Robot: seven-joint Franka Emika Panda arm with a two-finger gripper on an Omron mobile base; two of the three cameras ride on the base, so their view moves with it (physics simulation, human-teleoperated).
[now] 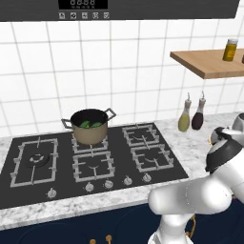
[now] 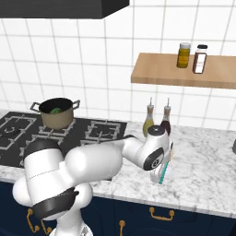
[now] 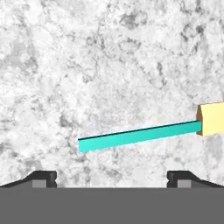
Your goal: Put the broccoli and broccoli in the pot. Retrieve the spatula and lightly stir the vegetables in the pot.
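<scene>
Fingertips (image 3: 43,178) spread wide above the spatula (image 3: 138,135), blade at three o'clock; retrieval underway, next: turn a quarter turn, descend and grip its handle.

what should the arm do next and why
Probably turn the open gripper about a quarter turn to straddle the spatula handle, then lower and close. The broccoli already sits in the pot, and the spatula lies flat on the marble counter just ahead of the fingertips.
</scene>
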